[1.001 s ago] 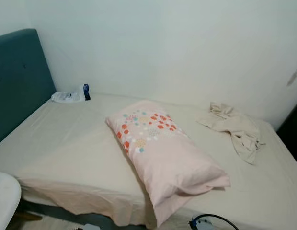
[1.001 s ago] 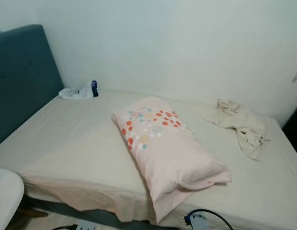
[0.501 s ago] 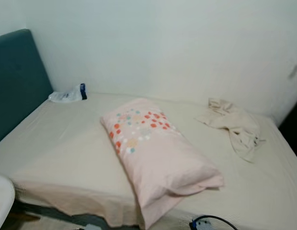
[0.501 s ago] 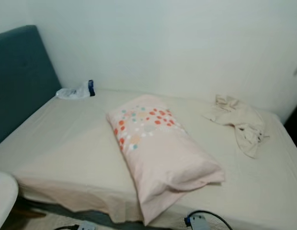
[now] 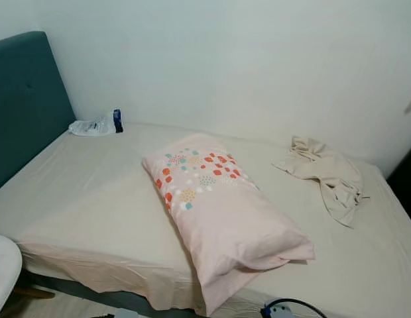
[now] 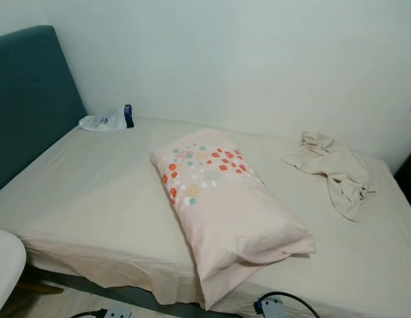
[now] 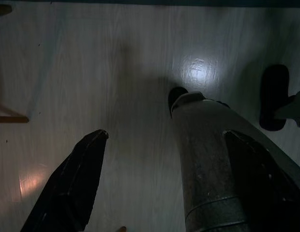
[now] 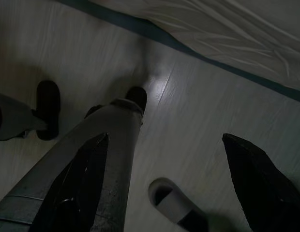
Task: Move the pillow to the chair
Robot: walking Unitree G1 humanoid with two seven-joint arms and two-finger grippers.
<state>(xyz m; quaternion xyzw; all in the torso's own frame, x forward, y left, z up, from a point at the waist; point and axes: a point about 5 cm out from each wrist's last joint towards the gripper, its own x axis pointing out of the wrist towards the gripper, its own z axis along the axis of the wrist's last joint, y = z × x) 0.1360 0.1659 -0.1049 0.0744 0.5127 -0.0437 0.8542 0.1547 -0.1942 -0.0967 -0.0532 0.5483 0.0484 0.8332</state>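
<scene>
At the far left, the white edge of a chair (image 5: pixel 3 268) is seen beside the near left corner of the bed (image 5: pixel 79 199), whose teal headboard (image 5: pixel 23 99) rises along its left end. A crumpled clear plastic bag with a dark blue end is laid at the far left corner of the bed, against the wall. The pink pillow (image 5: pixel 215 212), printed with coloured dots at its far end, is laid diagonally across the middle of the bed, its near end hanging slightly over the front edge. A crumpled beige cloth (image 5: pixel 328 175) is spread near the far right corner, well apart from the pillow. A blue plug with a black cable (image 6: pixel 275 305) is seen below the front edge. The left gripper (image 7: pixel 164 179) is hung over the pale wooden floor (image 7: pixel 116 63), its fingers spread wide with nothing between them; the right gripper (image 8: pixel 169 183) is likewise held wide apart and empty above the floor, near the bed's hanging sheet (image 8: pixel 227 29) and a slipper (image 8: pixel 172 200).
</scene>
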